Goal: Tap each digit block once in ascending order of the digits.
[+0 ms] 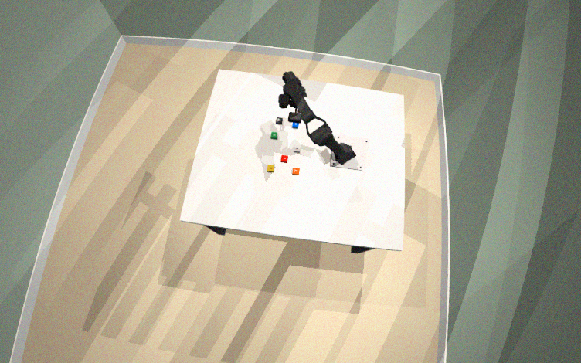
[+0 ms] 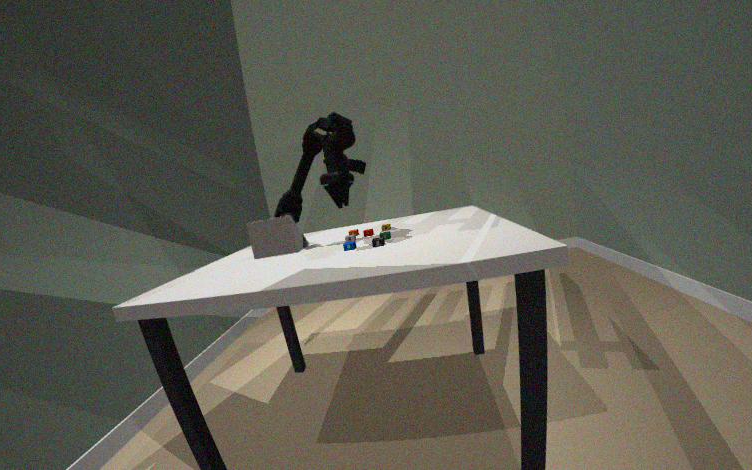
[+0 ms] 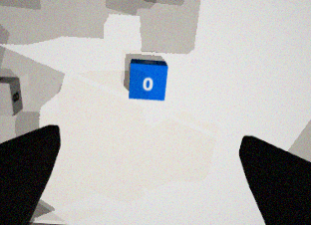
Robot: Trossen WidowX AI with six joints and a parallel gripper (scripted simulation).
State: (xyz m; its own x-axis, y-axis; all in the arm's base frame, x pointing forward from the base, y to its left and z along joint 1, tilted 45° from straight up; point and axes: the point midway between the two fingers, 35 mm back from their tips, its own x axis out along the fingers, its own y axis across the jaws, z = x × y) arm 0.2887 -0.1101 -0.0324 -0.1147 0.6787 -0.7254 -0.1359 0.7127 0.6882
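A square white table [image 2: 472,256] stands on four dark, straight legs [image 2: 532,361] in the middle of a walled room. The floor [image 1: 247,307] is pale tan, laid out in long plank-like patches of lighter and darker beige, and the table casts a broad angular shadow [image 2: 414,397] on it beneath and beside the legs. A light grey skirting [image 1: 65,180] runs along the foot of the walls and frames the floor. The walls [image 2: 542,105] are muted grey-green, crossed by wide slanted bands of lighter and darker tone. Soft grey shadow patches [image 1: 266,144] also fall across the tabletop, which otherwise looks brightly and unevenly lit.
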